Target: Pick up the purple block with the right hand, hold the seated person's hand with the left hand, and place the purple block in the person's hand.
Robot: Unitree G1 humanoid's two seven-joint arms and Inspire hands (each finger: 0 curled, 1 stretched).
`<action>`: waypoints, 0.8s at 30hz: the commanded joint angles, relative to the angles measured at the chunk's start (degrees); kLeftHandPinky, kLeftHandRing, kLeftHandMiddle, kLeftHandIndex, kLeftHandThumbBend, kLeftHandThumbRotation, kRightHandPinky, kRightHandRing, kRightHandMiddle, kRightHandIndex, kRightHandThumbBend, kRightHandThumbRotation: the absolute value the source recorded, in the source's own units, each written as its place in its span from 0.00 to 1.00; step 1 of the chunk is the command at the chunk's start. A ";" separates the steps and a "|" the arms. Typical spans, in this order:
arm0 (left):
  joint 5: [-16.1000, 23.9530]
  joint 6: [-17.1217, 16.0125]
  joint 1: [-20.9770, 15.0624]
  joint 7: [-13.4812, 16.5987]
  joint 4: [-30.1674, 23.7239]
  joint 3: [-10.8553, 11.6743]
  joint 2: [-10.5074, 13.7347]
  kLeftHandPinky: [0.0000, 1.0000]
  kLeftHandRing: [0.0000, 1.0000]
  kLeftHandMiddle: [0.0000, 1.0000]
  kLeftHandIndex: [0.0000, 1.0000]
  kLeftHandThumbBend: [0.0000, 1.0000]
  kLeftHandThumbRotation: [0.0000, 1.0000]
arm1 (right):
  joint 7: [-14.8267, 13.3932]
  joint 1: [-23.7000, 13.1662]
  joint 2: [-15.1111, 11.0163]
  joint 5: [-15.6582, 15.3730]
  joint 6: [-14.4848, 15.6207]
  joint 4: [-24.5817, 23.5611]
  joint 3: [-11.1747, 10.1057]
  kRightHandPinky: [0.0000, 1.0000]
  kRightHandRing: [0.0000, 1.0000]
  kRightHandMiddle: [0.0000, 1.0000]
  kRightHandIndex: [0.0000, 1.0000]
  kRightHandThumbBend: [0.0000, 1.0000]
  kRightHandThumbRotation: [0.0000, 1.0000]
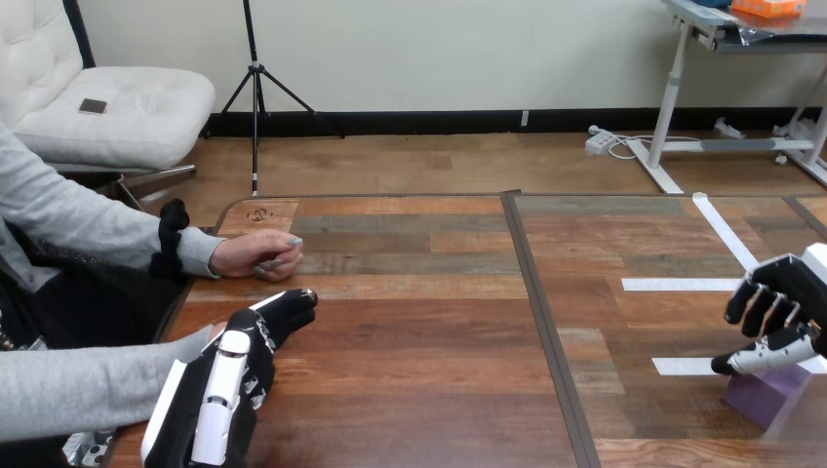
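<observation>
Head view: right hand above smooth, cuboid purple block.

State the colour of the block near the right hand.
Purple. The block shows best in the head view, just below the right hand.

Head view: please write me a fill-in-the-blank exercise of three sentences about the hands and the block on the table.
1. The block below the right hand is ___ in colour.
2. The person's hand rests on the wooden ___.
3. The straight fingers of the left hand point toward the ___ hand.
Missing words: purple; table; person's.
</observation>
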 commanded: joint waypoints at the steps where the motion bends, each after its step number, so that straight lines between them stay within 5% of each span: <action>1: -0.05 -1.13 -3.37 -0.12 -2.58 0.37 -1.04 0.96 0.86 0.82 0.71 0.25 1.00 | -1.39 -4.03 -1.09 0.75 -1.92 -3.07 -0.64 0.35 0.38 0.43 0.44 0.88 0.00; 24: -0.74 -0.37 -3.38 -1.13 -2.77 0.46 -0.62 0.99 0.89 0.85 0.72 0.24 1.00 | 0.61 -4.25 -0.88 1.42 -1.92 -5.62 -0.76 0.34 0.38 0.43 0.43 0.90 0.00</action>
